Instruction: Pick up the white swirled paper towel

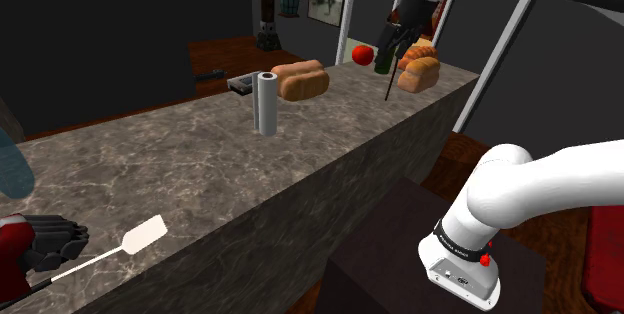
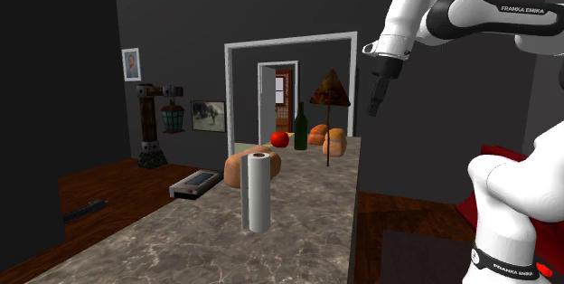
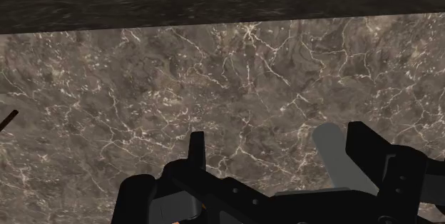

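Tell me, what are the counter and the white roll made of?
Counter: looks like polished stone, maybe marble. It is mottled grey-brown with thin white veins and a faint sheen.
Roll: plain matte white, with no texture drawn. Its upright tube shape suggests paper, but the look alone leaves that open.

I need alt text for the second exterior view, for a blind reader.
A white paper towel roll stands upright on a brown marbled counter. The black end effector hangs high in the air at the view's right, apart from the roll.
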